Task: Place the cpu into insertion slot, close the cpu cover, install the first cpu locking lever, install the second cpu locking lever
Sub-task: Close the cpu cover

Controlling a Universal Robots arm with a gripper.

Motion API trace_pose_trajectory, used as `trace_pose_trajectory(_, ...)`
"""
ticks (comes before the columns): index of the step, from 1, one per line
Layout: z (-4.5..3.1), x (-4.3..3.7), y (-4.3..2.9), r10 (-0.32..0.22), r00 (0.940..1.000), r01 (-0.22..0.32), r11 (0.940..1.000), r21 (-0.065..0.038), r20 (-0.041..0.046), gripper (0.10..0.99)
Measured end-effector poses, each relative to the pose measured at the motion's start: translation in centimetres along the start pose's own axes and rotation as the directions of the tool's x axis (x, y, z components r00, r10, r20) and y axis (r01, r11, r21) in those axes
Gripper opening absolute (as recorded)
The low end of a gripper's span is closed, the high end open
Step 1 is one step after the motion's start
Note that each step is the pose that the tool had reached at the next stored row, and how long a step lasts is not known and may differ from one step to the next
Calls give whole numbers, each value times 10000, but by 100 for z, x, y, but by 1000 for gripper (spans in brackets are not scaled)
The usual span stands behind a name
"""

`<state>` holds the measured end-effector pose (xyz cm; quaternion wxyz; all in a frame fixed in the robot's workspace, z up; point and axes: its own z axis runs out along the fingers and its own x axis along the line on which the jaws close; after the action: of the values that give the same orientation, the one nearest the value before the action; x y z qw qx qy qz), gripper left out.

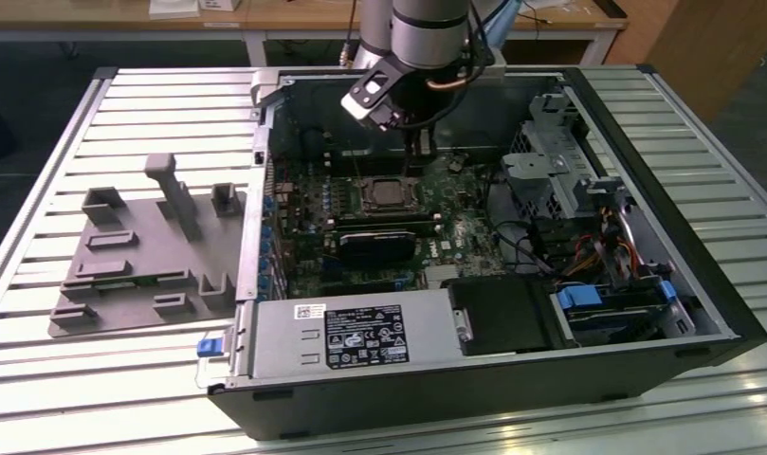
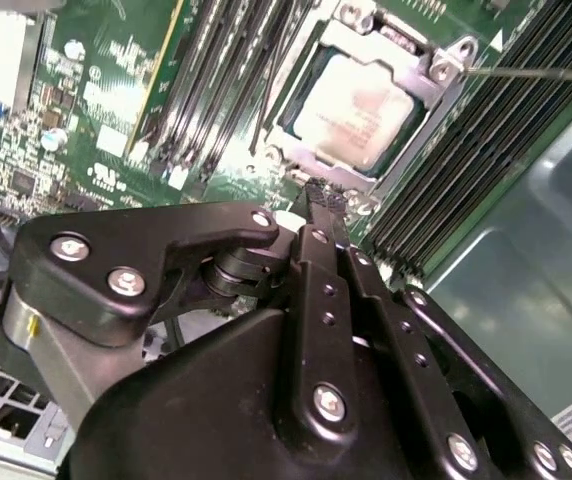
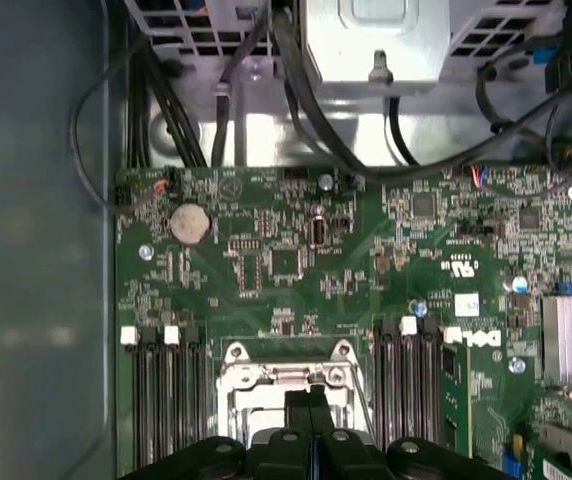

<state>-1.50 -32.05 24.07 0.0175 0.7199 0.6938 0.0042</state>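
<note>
The cpu, a square chip with a silvery top, lies flat in the insertion slot on the green board. The cpu cover, a thin metal frame, lies down around it, and the chip shows through its window. A thin metal lever runs out from the cover's corner over the memory slots. My gripper is shut with nothing between its fingers. Its tip hovers just beside the socket's edge; the first wrist view has the gripper over the cover. The exterior view places the gripper just behind the cpu.
The open computer case lies on a slatted table. Long black memory slots flank the socket. A black card, a power supply and a drive cage surround it. A grey fixture plate lies at the exterior view's left.
</note>
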Motion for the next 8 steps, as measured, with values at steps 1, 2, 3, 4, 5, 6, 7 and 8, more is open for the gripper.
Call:
trace_pose_trajectory(1,3,-3,-17,0,10000,0,10000,-1,1,102)
trace_pose_trajectory(2,5,-7,-36,-1,10000,1,10000,0,2,102)
trace_pose_trajectory(3,8,-11,-58,-1,10000,1,10000,0,3,102)
trace_pose_trajectory(4,11,-15,-79,-1,10000,1,10000,-1,4,102)
trace_pose_trajectory(5,14,-20,-100,0,10000,0,10000,0,5,102)
trace_pose_trajectory(6,18,-23,-120,0,10000,0,10000,-1,4,102)
trace_pose_trajectory(7,22,-26,-140,0,10000,0,10000,-2,4,102)
trace_pose_trajectory(8,25,-29,-161,0,10000,0,10000,-2,4,102)
